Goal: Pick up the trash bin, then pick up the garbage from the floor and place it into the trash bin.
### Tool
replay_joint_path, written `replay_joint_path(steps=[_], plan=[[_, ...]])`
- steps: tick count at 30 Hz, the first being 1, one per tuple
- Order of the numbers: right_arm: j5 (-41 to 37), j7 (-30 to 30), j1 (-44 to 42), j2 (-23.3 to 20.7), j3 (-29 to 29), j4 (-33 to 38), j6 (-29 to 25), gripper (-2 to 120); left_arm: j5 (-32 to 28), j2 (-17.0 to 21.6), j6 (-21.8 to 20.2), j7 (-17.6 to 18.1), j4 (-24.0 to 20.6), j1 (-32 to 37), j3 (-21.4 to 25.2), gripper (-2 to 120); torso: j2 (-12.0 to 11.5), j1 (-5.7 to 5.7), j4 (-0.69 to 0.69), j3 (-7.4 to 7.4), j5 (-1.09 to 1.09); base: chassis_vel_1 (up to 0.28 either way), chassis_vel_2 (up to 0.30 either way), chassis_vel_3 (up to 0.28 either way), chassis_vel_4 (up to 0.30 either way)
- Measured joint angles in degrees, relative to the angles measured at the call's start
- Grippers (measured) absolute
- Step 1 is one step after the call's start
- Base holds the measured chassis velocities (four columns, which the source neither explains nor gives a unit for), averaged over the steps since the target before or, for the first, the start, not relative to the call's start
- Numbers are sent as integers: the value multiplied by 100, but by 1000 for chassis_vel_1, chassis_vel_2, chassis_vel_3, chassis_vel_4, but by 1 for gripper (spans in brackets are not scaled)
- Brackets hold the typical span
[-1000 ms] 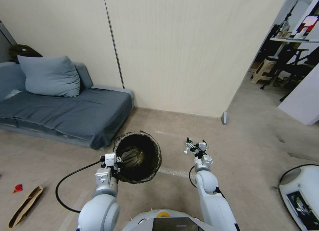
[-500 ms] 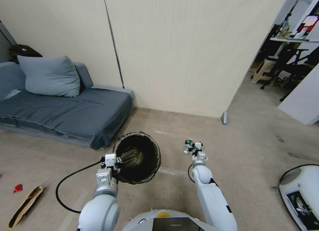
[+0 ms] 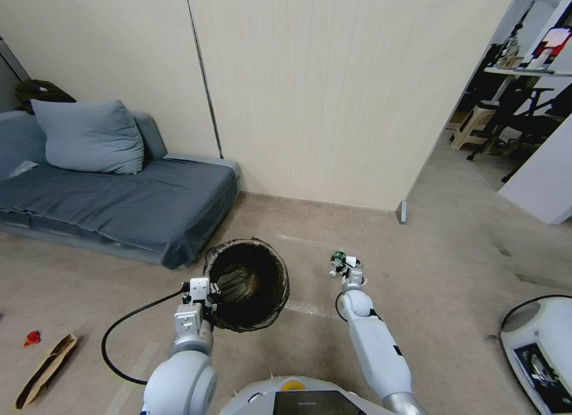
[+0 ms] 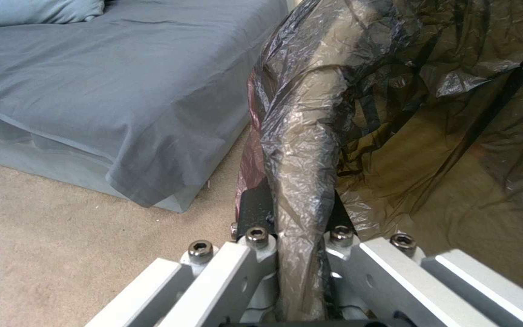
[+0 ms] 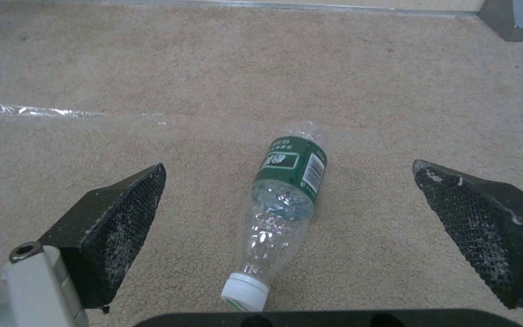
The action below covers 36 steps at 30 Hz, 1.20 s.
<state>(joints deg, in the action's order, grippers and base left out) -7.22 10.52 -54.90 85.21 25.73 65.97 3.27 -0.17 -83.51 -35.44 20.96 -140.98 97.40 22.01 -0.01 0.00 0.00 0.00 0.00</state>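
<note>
Beige short-pile carpet (image 3: 453, 266) runs from a pale panelled wall (image 3: 333, 93) to a low grey-blue sofa (image 3: 119, 203) with a soft square cushion (image 3: 89, 138). Just off the sofa's near corner, the left gripper (image 4: 301, 227) is clamped on the rim of the trash bin (image 3: 247, 284), a round bucket whose crinkled, glossy dark bag folds over the edge; its fingers pinch the bag-wrapped rim between them. On the bin's far side from the sofa, the right gripper (image 5: 286, 213) hovers low with its black, cross-hatched wedge pads (image 5: 116, 213) spread wide and holding nothing. Between those pads a clear, crumpled plastic bottle (image 5: 279, 204) lies flat on the carpet, with a green label and white screw cap, touching neither pad. Well apart from the bin, beyond the sofa's front edge, lie a flat brown cardboard scrap (image 3: 44, 370) and a small red wrapper (image 3: 32, 338).
</note>
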Motion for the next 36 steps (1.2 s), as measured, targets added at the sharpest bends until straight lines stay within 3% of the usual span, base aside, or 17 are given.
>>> replay_joint_path(steps=[15,36], plan=[[88,-140,429,107,-83,-829,-115,100,51,-13,36,15,35,-12,-111,1,0,0,1,0,-1,0,0,0,0],[-118,-213,1157,49,-51,-1856,179,100,102,17,46,14,26,51,-132,1,0,0,0,0,0,0,0,0,0]])
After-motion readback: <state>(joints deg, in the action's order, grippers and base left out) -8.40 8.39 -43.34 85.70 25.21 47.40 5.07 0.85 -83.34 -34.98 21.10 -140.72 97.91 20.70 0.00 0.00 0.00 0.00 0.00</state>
